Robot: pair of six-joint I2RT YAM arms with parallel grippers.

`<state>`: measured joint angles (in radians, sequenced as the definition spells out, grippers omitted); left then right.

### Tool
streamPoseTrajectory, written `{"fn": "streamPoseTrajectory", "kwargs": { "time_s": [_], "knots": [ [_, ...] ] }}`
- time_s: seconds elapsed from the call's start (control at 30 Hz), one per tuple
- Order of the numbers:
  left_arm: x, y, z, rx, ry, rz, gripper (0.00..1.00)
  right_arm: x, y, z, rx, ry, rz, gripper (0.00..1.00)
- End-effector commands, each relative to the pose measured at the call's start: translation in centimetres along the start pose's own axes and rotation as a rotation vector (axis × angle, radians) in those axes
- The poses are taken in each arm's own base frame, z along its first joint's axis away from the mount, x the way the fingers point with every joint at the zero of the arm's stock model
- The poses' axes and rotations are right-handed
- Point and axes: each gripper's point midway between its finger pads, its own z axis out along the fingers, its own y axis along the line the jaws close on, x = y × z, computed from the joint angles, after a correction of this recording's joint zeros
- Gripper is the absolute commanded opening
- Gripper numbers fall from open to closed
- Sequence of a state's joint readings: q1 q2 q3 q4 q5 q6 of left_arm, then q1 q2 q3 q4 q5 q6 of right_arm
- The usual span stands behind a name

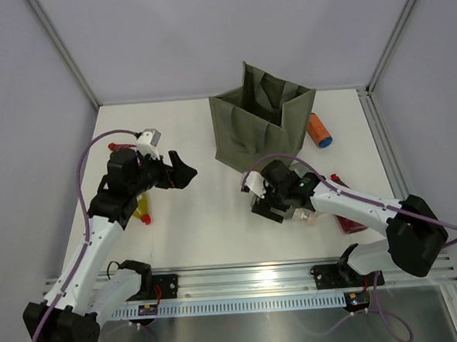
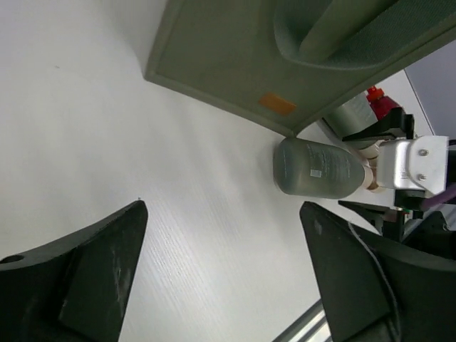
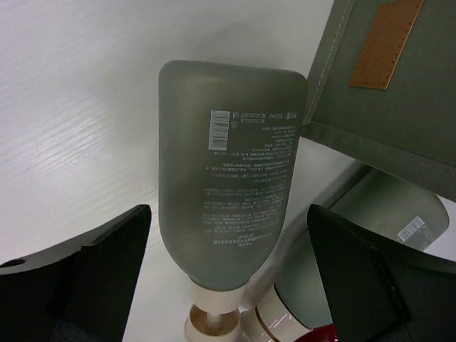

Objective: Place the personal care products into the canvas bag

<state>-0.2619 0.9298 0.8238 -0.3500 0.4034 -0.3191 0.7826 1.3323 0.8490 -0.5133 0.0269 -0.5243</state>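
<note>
1. My right gripper (image 3: 228, 212) is spread wide and holds nothing. The grey-green bottle (image 3: 228, 178) lies on the table (image 3: 71, 107) between its fingers (image 3: 85, 271).
2. That bottle's long axis runs straight out from the gripper, with the beige cap (image 3: 214, 320) nearest the wrist and the flat base pointing away.
3. From this angle I can't tell whether the fingers are down at the bottle's level or above it.
4. The bag (image 3: 385, 107) stands just ahead and to the right, its corner beside the bottle's base.
5. A second bottle (image 3: 385, 214) lies right of the first, partly hidden by the bag's edge.
6. The orange bottle (image 1: 317, 127) lies ahead-right of the gripper, beside the bag, blue cap nearer.
7. My left gripper (image 2: 222, 210) is wide and empty, the bag ahead of it.
</note>
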Motion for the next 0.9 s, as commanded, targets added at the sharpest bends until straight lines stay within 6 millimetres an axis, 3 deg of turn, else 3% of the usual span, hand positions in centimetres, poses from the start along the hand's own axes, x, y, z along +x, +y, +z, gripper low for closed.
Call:
{"fn": "streamPoseTrajectory", "kwargs": {
  "time_s": [0.0,0.13,0.33,0.43,0.47,0.5,0.53,0.67,0.8,0.87],
  "knots": [
    [-1.0,1.1,-1.2,-0.076,-0.074,0.074,0.99,1.3,-0.9,2.0,0.072,0.071,0.047,0.99],
    [-1.4,0.6,-2.5,-0.076,-0.105,0.105,0.99,2.9,0.0,4.1,0.028,0.16,0.044,0.99],
    [-1.2,0.6,-3.6,-0.092,-0.118,0.12,0.99,4.1,4.2,5.2,-0.226,0.236,0.01,0.97],
    [-1.4,0.6,-4.0,-0.096,-0.134,0.13,0.99,4.0,6.0,4.9,-0.352,0.223,-0.031,0.8],
    [-1.3,0.6,-4.0,-0.097,-0.134,0.133,0.99,3.9,6.3,4.7,-0.372,0.218,-0.039,0.64],
    [-1.3,0.7,-4.0,-0.099,-0.133,0.134,0.99,3.9,6.3,4.5,-0.378,0.217,-0.046,0.56],
    [-1.3,0.7,-4.0,-0.101,-0.132,0.135,0.99,3.6,6.2,4.3,-0.383,0.206,-0.055,0.36],
    [-1.4,0.8,-4.0,-0.105,-0.136,0.139,0.99,1.6,6.0,2.6,-0.387,0.104,-0.096,0.0],
    [-1.4,1.0,-4.1,-0.12,-0.139,0.139,0.99,-2.1,5.4,-0.5,-0.392,-0.058,-0.133,0.0],
    [-1.3,1.2,-4.1,-0.129,-0.137,0.138,0.99,-5.0,4.4,-2.8,-0.381,-0.159,-0.124,0.0]
  ]
}}
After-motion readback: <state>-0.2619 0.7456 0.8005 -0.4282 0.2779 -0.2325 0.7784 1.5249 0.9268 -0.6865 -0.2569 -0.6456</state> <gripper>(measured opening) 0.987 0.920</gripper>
